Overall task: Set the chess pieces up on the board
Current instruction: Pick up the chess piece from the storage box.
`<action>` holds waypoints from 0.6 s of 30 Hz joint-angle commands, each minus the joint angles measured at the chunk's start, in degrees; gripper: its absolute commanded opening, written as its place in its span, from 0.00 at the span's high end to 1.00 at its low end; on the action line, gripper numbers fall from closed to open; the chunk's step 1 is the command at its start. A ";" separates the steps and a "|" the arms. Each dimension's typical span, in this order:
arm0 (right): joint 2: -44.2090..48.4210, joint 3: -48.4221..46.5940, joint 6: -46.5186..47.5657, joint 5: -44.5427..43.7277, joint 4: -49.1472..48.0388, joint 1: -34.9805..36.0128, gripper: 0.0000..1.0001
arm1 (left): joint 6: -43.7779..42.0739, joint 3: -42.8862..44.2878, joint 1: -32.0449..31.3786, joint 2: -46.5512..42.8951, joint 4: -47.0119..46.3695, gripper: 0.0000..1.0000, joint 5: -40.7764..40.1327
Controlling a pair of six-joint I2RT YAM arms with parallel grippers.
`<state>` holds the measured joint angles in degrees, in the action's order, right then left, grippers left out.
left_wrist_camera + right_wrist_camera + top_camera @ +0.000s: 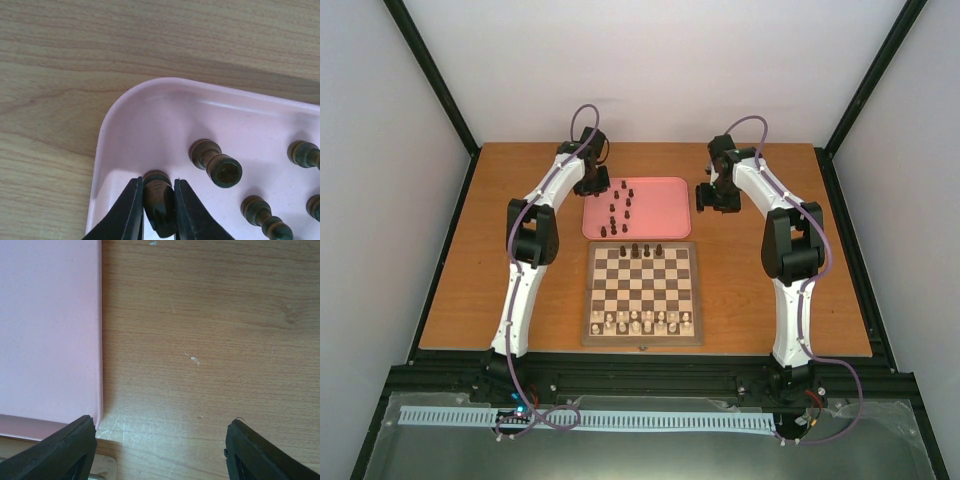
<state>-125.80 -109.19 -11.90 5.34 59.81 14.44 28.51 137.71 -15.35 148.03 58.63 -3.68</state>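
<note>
Dark brown wood, one of the chess pieces (pixel 159 205), is clamped between the two black fingers (pixel 131 212) of the left gripper (pixel 157 182). The jaws are closed tight on both sides of it. The piece is inside the pink tray (pixel 165 120), close to a rounded corner; whether its base rests on the tray floor cannot be told.

In the overhead view this is the far left corner of the tray (pixel 665 215), where the left gripper (pixel 592 185) stands. The remaining dark chess pieces (pixel 617 210) are scattered over the left half of the tray, apart from one another. Four more appear in the left wrist view beside the gripped one, none touching it.

The board (pixel 590 300) lies just near of the tray, squared to it. Four dark pieces (pixel 640 249) stand in a line on its far row, around the middle files. Pale pieces (pixel 642 320) fill the two near rows.

The right gripper (pixel 718 197) hangs just off the right edge of the tray, over the bare wooden table (pixel 760 290). Its jaws stand wide apart and hold nothing; the right wrist view shows the right gripper (pixel 160 440) above the tabletop with the tray edge (pixel 50 330) at its left.
</note>
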 commanded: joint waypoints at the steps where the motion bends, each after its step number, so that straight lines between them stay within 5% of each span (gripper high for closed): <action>1: -0.64 -1.08 0.21 -0.51 0.59 -0.37 0.29 | 0.06 2.48 0.77 -0.25 1.14 0.99 -0.50; 10: 1.08 0.85 -0.01 -0.19 -0.30 -0.30 0.29 | -1.80 -0.26 0.76 -12.12 5.56 0.99 0.09; 18: 2.80 3.83 -0.21 0.44 -1.63 -0.30 0.29 | -2.94 -28.53 -4.52 -35.44 4.10 0.99 3.46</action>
<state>-125.75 -106.94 -11.92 5.43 59.11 14.44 26.98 121.54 -16.40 123.31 62.06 -2.48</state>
